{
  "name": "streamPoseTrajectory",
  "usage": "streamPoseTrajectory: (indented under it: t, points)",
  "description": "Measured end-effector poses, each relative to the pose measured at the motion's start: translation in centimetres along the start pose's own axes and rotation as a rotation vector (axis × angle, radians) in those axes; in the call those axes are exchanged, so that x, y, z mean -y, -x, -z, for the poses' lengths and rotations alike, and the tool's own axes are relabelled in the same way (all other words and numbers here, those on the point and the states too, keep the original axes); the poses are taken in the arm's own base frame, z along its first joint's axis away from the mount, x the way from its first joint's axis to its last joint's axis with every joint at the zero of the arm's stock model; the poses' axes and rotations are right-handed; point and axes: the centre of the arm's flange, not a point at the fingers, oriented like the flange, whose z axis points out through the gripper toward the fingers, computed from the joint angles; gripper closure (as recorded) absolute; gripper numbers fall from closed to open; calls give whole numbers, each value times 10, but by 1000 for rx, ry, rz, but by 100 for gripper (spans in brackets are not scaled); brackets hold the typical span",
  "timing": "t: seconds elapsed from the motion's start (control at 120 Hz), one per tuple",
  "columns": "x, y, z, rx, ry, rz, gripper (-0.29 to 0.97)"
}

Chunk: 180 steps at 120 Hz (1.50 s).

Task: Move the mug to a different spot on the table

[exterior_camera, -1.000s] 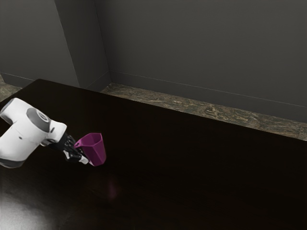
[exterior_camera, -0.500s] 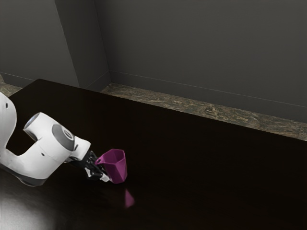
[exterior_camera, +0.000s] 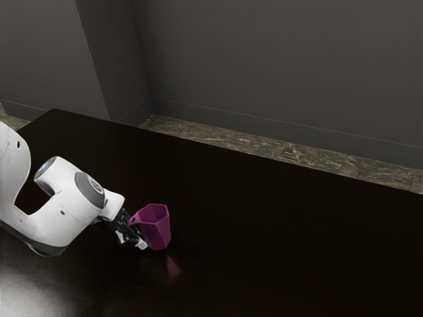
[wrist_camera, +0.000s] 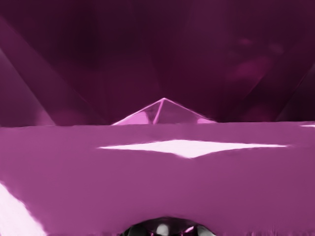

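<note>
Mug (exterior_camera: 153, 226) now nearer counter (exterior_camera: 277, 224) than before | tool (exterior_camera: 137, 230) clamped on its handle (mug upright) | step: lowering | next: touch down, release

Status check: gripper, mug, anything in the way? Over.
Gripper shut on purple mug, at its handle. Mug upright, low at the table; contact unclear. No obstacle seen near it.

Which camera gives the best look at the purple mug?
The exterior view: the whole mug shows, rim to base, held by the gripper. The wrist view catches its purple wall from very close.
</note>
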Motion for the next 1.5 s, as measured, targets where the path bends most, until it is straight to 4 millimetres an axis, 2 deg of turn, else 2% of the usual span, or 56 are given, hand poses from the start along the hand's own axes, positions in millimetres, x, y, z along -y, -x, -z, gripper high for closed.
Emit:
streamPoseTrajectory:
  t: [0.3, 0.525, 0.717, 0.883, 1.092, 1.325, 1.5]
  points:
    - [12, -5, 4, -7, -26, 0, 77]
    - [35, 12, 6, 4, -52, 33, 77]
    - [36, 13, 4, 2, -37, 24, 36]
    - [38, 18, 7, -2, -33, 29, 16]
    - [43, 29, 23, -17, -51, 50, 6]
    - [31, 41, 35, -23, -48, 55, 2]
    - [20, 45, 52, -44, -58, 51, 1]
